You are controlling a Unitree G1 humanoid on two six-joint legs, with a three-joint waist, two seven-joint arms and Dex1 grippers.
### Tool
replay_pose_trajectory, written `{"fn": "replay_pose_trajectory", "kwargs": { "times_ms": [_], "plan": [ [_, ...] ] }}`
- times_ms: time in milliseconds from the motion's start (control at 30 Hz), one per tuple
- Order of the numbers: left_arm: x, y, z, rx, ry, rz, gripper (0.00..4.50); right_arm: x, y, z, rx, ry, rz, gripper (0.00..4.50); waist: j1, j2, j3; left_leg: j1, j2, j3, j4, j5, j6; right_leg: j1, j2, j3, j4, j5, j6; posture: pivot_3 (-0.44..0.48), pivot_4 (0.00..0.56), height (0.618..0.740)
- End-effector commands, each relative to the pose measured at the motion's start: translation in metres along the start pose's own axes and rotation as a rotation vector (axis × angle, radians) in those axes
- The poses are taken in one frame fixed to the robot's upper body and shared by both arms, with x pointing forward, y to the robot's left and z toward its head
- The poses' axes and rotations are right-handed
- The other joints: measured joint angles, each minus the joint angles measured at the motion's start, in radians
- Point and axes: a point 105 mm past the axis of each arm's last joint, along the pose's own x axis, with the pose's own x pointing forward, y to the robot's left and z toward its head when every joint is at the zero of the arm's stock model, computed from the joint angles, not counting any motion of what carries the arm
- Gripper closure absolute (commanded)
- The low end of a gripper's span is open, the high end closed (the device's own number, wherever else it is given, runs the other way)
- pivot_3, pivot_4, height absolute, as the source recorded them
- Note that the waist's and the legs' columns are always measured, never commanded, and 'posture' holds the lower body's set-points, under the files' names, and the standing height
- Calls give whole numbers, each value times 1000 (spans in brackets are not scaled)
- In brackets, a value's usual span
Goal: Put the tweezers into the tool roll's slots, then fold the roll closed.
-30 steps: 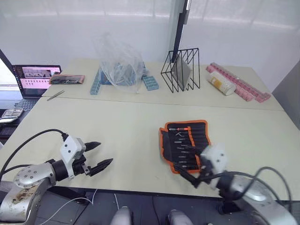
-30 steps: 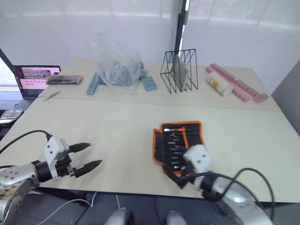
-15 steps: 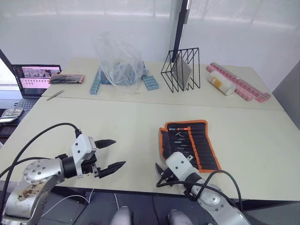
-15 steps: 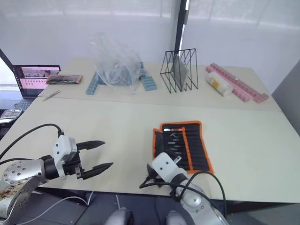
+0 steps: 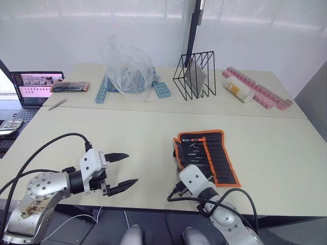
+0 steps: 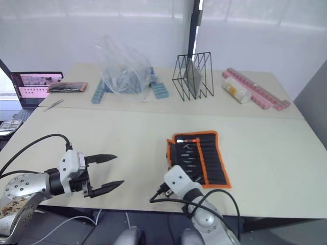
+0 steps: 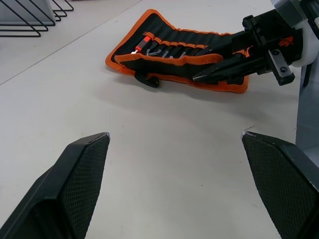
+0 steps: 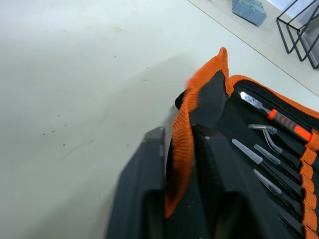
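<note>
- Right gripper (image 8: pixel 182 199) has its jaws pinching the tool roll's (image 5: pixel 212 155) orange-edged flap at lower centre of the table (image 5: pixel 127 132), lifting it, likely to fold.
- Left gripper (image 5: pixel 120 171) waits lower left, jaws spread, empty.

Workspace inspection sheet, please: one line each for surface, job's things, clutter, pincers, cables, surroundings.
Surface: beige table, two tops joined.
Job's things: tool roll lies open, tools in slots; its left orange edge is lifted.
Clutter: wire rack, plastic bag, pink strips, bottle, silver tweezer.
Pincers: left pincer open, hovering; right pincer shut on the roll's edge.
Cables: black cable loops over left arm.
Surroundings: laptop, white wall.
</note>
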Motion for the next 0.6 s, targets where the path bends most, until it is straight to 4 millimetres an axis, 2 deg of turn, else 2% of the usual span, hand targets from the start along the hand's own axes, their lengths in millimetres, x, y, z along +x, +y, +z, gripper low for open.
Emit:
{"fn": "replay_pose_trajectory", "kwargs": {
  "times_ms": [33, 200, 367, 500, 600],
  "plan": [
    [-1, 2, 5, 37, -4, 0, 0, -1, 0, 9, 10, -49, 21, 4488, 0, 0, 0, 0, 0, 0, 0, 0, 0, 0, 0, 0, 0, 0, 0, 0, 150, 705],
    [3, 6, 2, 67, 7, -63, 0, -9, 10, 10, 63, -111, 213, 4488, 1, 0, 0, 0, 0, 0, 0, 0, 0, 0, 0, 0, 0, 0, 0, 0, 150, 705],
    [11, 15, -3, 131, 21, -166, 0, -22, 12, 11, -17, -200, 402, 4488, 2, -1, 0, 0, 0, 0, 1, 0, 0, 0, 1, 0, 0, 0, 0, 0, 150, 705],
    [28, 32, -18, 301, 76, -327, 0, -34, 8, 5, -127, -238, 570, 4488, 7, -1, 0, 0, 0, 0, 1, 0, 0, 1, 1, -1, 1, 0, 0, 0, 150, 705],
    [45, 42, -16, 437, 47, -417, 0, -40, 8, 0, -192, -255, 653, 4488, 10, -1, 1, 0, -1, 0, 2, 0, 0, 1, 1, -1, 1, 0, 0, 0, 150, 705]
  ]
}}
